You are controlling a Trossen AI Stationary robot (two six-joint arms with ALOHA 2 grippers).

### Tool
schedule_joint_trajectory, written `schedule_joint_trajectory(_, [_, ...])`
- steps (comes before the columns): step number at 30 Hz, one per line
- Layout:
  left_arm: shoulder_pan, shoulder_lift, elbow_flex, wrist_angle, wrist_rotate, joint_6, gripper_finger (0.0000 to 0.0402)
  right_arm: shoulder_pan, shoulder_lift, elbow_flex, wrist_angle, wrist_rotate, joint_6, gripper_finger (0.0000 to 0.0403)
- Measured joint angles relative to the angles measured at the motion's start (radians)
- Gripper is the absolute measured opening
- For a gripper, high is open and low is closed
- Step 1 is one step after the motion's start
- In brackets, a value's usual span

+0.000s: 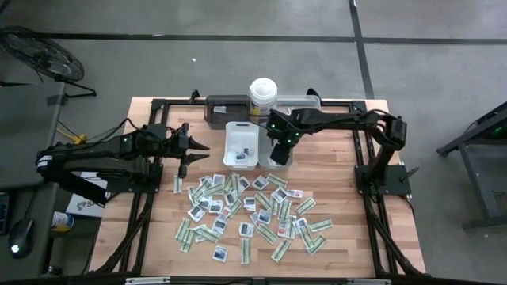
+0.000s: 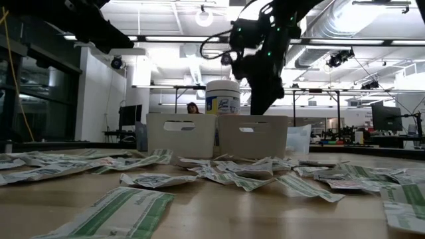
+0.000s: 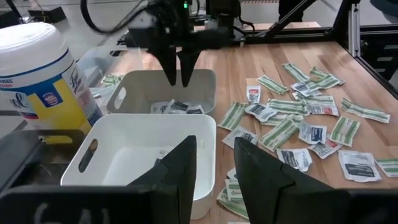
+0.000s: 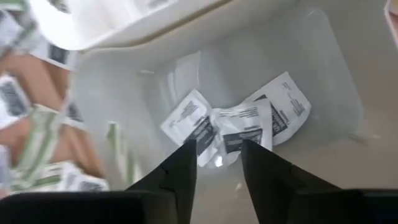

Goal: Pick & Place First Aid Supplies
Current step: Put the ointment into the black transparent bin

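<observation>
A pale-green-and-white strip [image 2: 116, 211] lies closest in the low view, at the front edge of the scatter of first aid supplies [image 1: 249, 215] spread over the wooden table [image 1: 348, 245]. Beyond that scatter the right gripper [image 1: 276, 155] hangs over the grey tray [image 1: 281, 152], fingers pointing down and standing apart with nothing between them. Directly beneath its fingertips, on the tray floor, lie several white sachets [image 4: 233, 127] with dark marks, overlapping one another. Just beside this gripper, toward the left arm, sits the white tray [image 1: 240, 146], which holds a packet or two. Behind the gripper, at the table's far edge, stands a white canister [image 1: 262, 96], next to a dark tray [image 1: 226, 111]. The left gripper [image 1: 200, 148] waits above the table on the far side of the white tray from the right gripper, its fingers parted and empty, with the scattered packets just off to its side.
</observation>
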Motion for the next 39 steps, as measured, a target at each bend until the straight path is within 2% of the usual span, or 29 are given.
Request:
schedule_joint_trajectory(8, [0.0, 0.0, 0.0, -0.026, 0.002, 0.0, 0.0106, 0.06, -0.104, 0.0, -0.126, 0.025, 0.029, 0.0122])
schedule_joint_trajectory(13, [0.0, 0.0, 0.0, -0.031, 0.012, 0.0, 0.0106, 0.12, -0.126, 0.0, -0.255, 0.075, 0.135, 0.0122])
schedule_joint_trajectory(26, [0.0, 0.0, 0.0, -0.05, 0.04, -0.003, 0.0106, 0.317, -0.188, -0.163, -0.241, 0.067, 0.758, 0.0122])
schedule_joint_trajectory(32, [0.0, 0.0, 0.0, -0.05, 0.04, -0.003, 0.0106, 0.409, -0.197, -0.233, -0.153, 0.055, 1.026, 0.0122])
schedule_joint_trajectory(39, [0.0, 0.0, 0.0, -0.05, 0.045, -0.003, 0.0106, 0.497, -0.196, -0.358, 0.045, 0.084, 1.29, 0.0122])
